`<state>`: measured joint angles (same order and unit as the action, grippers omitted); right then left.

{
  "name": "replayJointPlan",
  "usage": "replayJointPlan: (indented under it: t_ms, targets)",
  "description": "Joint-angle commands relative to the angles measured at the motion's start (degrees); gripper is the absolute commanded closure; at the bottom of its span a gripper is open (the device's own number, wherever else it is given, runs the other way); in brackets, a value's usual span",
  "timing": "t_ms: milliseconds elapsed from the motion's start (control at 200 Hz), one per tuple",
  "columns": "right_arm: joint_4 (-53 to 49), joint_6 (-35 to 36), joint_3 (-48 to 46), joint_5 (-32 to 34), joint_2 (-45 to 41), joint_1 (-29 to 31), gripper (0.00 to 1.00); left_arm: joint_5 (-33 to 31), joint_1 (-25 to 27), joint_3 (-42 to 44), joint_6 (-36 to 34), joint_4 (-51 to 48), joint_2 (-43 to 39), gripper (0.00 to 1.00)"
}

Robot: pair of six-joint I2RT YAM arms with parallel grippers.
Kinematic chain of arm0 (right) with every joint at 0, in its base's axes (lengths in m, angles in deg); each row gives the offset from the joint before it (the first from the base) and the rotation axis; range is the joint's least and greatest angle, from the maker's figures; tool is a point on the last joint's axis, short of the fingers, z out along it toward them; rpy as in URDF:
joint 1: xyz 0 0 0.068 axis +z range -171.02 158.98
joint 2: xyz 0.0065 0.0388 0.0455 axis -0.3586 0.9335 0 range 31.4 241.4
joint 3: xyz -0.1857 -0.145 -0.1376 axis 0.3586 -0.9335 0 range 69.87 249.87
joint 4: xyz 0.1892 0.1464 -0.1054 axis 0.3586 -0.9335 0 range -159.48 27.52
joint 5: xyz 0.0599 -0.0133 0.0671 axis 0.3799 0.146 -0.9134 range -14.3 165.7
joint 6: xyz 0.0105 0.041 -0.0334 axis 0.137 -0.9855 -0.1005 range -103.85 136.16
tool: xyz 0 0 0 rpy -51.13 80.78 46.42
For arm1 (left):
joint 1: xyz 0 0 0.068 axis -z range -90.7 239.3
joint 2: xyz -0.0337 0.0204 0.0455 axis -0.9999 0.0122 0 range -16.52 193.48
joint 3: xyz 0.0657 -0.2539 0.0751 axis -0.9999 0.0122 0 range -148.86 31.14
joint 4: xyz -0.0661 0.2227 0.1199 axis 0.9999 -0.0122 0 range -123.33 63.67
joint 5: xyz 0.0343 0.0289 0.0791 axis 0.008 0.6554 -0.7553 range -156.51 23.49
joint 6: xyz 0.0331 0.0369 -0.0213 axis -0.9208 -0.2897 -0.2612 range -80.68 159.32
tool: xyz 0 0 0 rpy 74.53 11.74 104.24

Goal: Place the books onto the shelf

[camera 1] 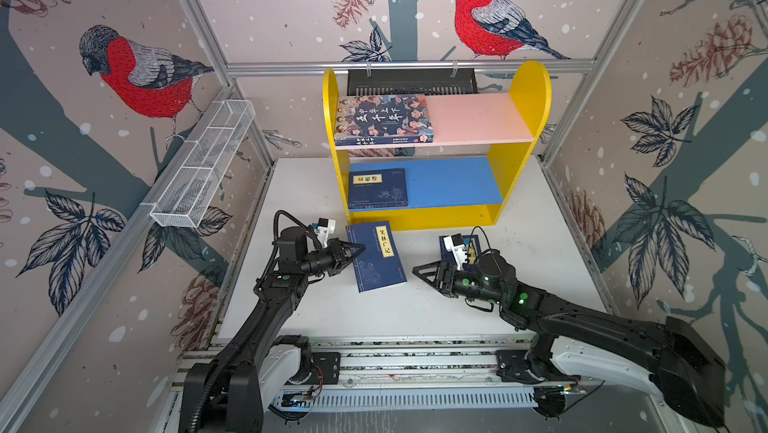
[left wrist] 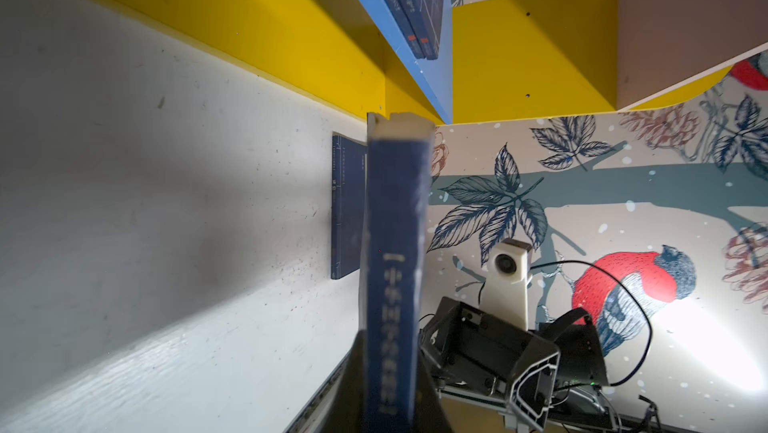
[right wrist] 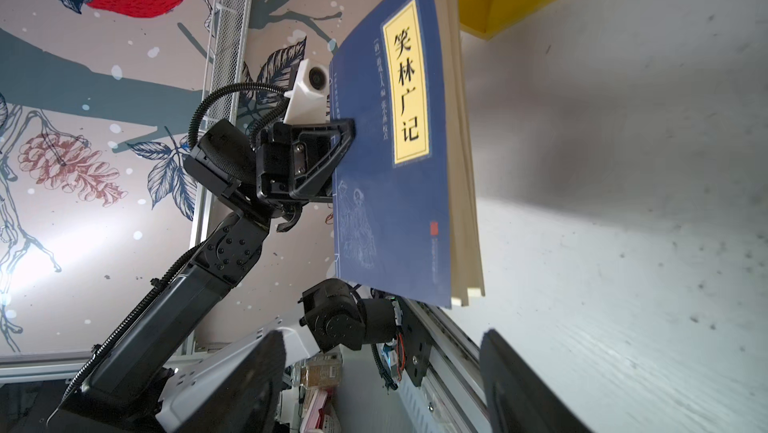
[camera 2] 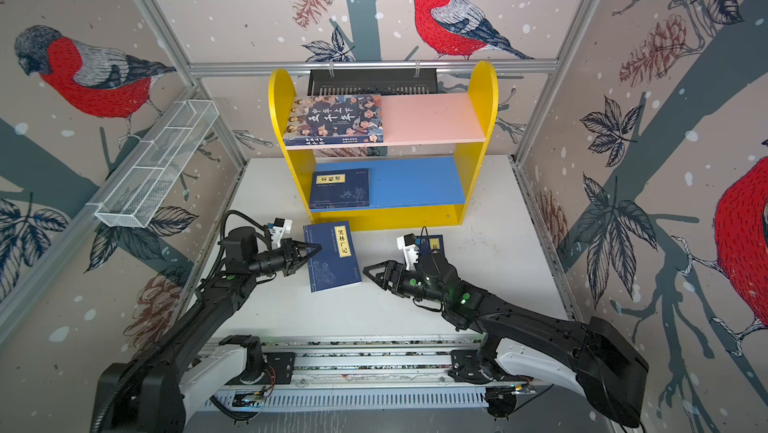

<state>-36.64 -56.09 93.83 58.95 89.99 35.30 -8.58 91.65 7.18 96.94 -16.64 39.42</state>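
Note:
The shelf (camera 1: 528,90) stands at the back of the table in both top views. An illustrated book (camera 1: 384,117) lies on its pink upper board (camera 1: 478,117). Navy books (camera 1: 378,188) lie stacked at the left of the blue lower board (camera 1: 453,181); the left wrist view shows two spines (left wrist: 419,3). My left gripper (camera 1: 359,250) is shut on the spine edge of a navy book (camera 1: 376,258) with a yellow label, held cover up in front of the shelf. My right gripper (camera 1: 417,271) stands open and empty just right of that book. Another navy book (camera 1: 473,240) lies on the table, partly hidden by the right wrist.
A white wire mesh tray (camera 1: 203,165) hangs on the left wall. A black slotted basket (camera 1: 411,82) hangs behind the shelf. The arms' base rail (camera 1: 415,360) runs along the table's front edge. Patterned walls close in three sides.

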Motion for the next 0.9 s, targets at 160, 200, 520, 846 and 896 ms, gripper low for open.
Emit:
replayJointPlan:
  t_ms: [160, 200, 520, 846, 896]
  targets:
    - [14.3, -6.0, 3.9, 9.4, 11.2, 8.4, 0.25, 0.0, -4.6, 0.8, 17.1, 15.6, -3.5, 1.0]
    - [16.1, -6.5, 4.7, 9.8, 12.9, 9.1, 0.25, -1.1, -5.0, 0.7, 17.8, 15.5, -4.3, 1.0]
    - [28.2, -9.0, 10.6, 13.0, 26.8, 11.6, 0.25, -2.5, -5.3, 1.5, 17.6, 15.3, -6.1, 1.0]
    - [35.4, -10.5, 9.1, 15.1, 29.5, 10.9, 0.26, -2.5, -5.3, 1.8, 18.0, 15.3, -6.4, 1.0]
    - [35.6, -10.5, 8.9, 15.9, 29.4, 10.5, 0.26, -2.5, -5.4, 1.9, 18.0, 15.1, -6.5, 1.0]
